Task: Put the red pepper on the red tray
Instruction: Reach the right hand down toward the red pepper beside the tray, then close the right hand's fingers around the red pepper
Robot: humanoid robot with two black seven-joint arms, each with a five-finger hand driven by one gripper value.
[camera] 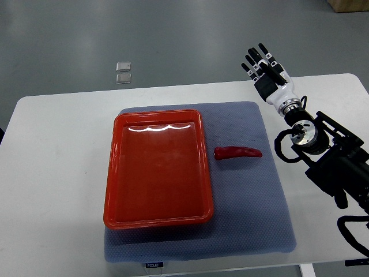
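Since nothing is yet held, the chief risk is judged to be a poor first grasp: the red pepper (238, 152) is slim and tapered, and it could be rolled or pushed across the blue mat (248, 225) by fingertips brought down off-centre, or dropped short against the raised rim of the red tray (113, 173). Nearest the camera, the mat is laid on the white table (52, 173), with the tray set on its left part and seen holding nothing. Just beside the tray's right rim, apart from it, the pepper is laid lengthwise on the mat. Farther off, the right hand (266, 70) is raised over the table's far edge, fingers spread and extended, nothing gripped; the pepper is placed well apart from it, nearer and to the left. Two small clear items (123, 73), possibly plastic lids, are noted on the floor beyond.
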